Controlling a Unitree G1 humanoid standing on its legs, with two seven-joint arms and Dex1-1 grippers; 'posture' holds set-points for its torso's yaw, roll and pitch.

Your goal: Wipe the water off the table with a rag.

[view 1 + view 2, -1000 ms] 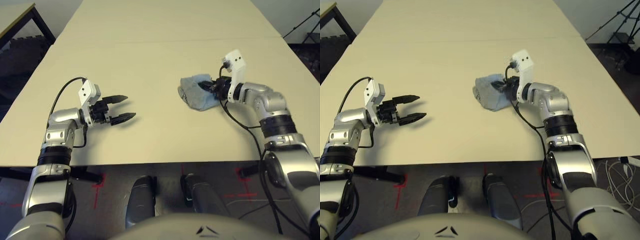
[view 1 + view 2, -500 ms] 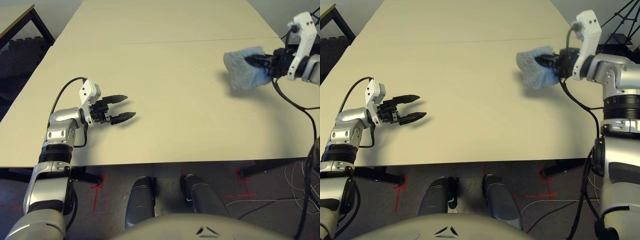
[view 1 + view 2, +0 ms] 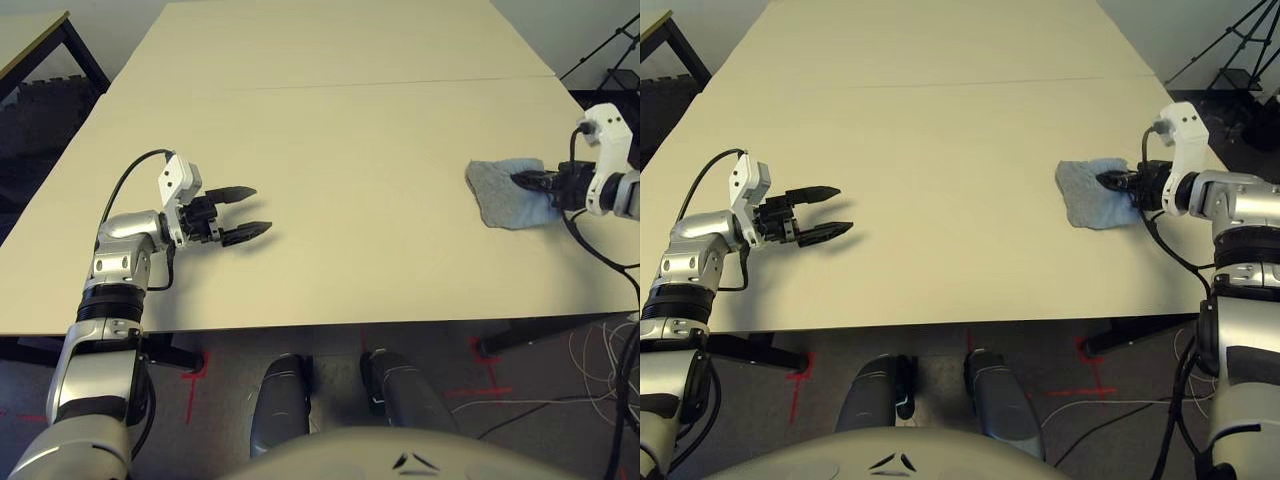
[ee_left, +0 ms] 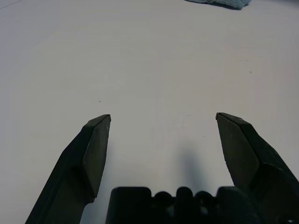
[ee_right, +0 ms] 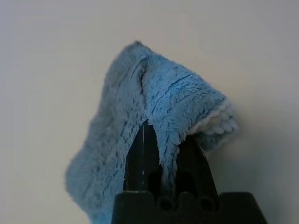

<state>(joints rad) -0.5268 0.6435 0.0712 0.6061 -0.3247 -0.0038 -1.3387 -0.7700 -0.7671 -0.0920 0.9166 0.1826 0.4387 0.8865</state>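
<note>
Light blue and softly fuzzy, the rag (image 3: 508, 193) lies toward the right-hand side of the table (image 3: 330, 200), and we have it pinched in our right gripper (image 3: 522, 180). In the right wrist view we see a fold of it caught between our two black fingers (image 5: 142, 158), with the cloth bunched up above the grip and a looser, greyer part hanging out to one side. One edge curls over on itself, showing a paler, whitish strip. From our head we see the rag spread out past our fingertips, a greyer border along its far side from the gripper, well in from the table's near edge. Our left gripper (image 3: 241, 217) is empty, its two fingers standing well apart over the left part of the tabletop and pointing inward, with soft shadows beside them on the beige surface. The two grippers are well apart, with a broad stretch of pale tabletop between them. A thin seam (image 3: 400, 82) runs across the table beyond both of our hands. Past the table's far left side we can make out a smaller wood-edged table (image 3: 28, 32) on a black frame, and off to the right, a black tripod (image 3: 1240, 65).
</note>
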